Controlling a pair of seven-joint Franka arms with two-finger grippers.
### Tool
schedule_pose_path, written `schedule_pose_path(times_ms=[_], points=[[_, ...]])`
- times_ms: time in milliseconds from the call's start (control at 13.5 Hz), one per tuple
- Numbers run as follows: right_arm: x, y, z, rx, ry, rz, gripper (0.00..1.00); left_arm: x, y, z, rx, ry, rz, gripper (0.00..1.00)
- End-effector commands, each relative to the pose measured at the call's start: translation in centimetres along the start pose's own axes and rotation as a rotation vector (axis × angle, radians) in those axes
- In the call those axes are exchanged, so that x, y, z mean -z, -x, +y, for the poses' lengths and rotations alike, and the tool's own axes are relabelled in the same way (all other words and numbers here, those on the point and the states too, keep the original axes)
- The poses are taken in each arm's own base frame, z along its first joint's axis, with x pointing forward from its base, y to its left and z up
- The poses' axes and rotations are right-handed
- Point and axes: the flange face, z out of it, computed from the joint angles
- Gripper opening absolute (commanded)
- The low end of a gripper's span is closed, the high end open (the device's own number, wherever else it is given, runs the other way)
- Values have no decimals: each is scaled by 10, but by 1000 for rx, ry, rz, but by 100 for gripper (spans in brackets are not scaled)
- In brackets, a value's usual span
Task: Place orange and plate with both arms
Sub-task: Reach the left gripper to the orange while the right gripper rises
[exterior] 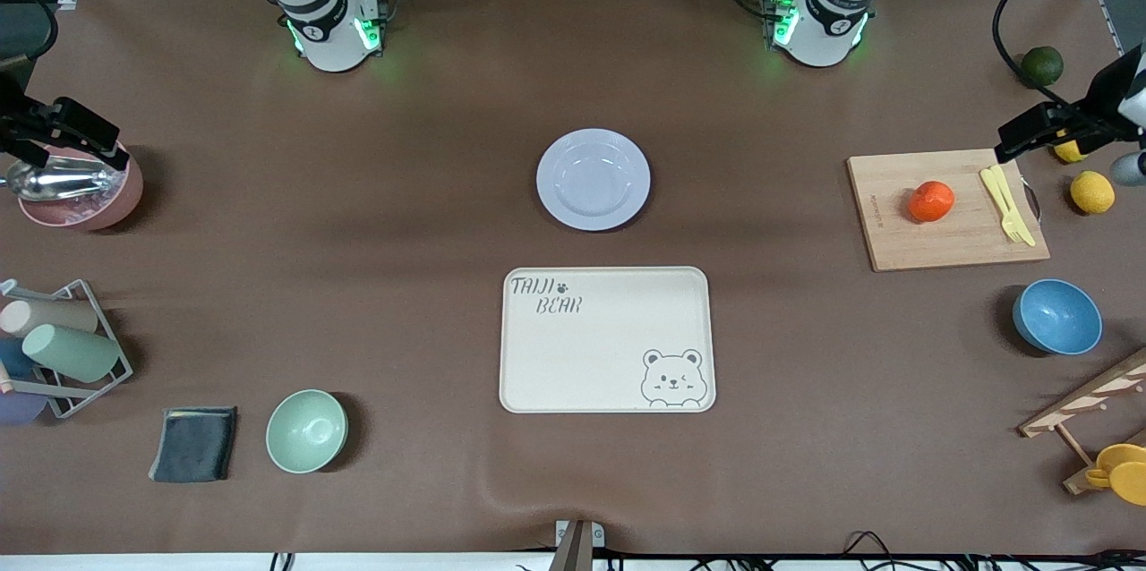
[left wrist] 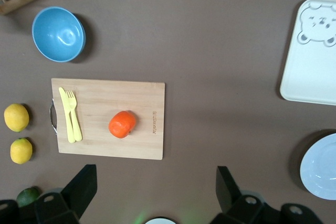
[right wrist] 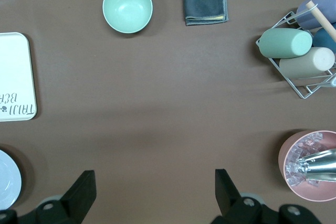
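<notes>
The orange [exterior: 931,200] lies on a wooden cutting board [exterior: 949,235] toward the left arm's end of the table; it also shows in the left wrist view [left wrist: 122,124]. The pale lavender plate [exterior: 593,179] sits on the table's middle, farther from the front camera than the cream bear tray [exterior: 607,340]. My left gripper [exterior: 1021,137] hangs high over the table beside the board, open and empty [left wrist: 156,184]. My right gripper [exterior: 89,141] hangs high over the pink bowl at the right arm's end, open and empty [right wrist: 155,187].
A yellow fork and knife [exterior: 1007,204] lie on the board. Two lemons [exterior: 1092,191], a green fruit [exterior: 1042,64], a blue bowl [exterior: 1056,316] and a wooden rack [exterior: 1088,410] are nearby. A pink ice bowl [exterior: 81,191], cup rack [exterior: 63,347], grey cloth [exterior: 194,443] and mint bowl [exterior: 306,430] are at the right arm's end.
</notes>
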Motion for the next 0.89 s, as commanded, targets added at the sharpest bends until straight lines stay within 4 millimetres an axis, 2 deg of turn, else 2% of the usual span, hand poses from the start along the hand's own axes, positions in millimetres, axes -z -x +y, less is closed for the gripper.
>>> schedule_pose_path(times_ms=[0, 148, 222, 444, 665, 813], points=[[0, 7, -1, -13, -15, -14, 100, -42, 2, -17, 9, -15, 4, 100], [-5, 13, -4, -10, -14, -66, 100, -81, 2, -30, 10, -31, -17, 100], [-7, 17, -5, -6, -14, -97, 100, -96, 1, -46, 22, -28, -7, 100], [-15, 27, -7, -2, -13, -190, 100, -139, 4, -76, -75, -20, -29, 100], [-24, 38, -15, 9, -9, -266, 100, -195, 14, -102, -109, -9, -38, 100], [-35, 44, -22, 23, -8, -306, 100, -231, 25, -112, -130, -2, -48, 100]])
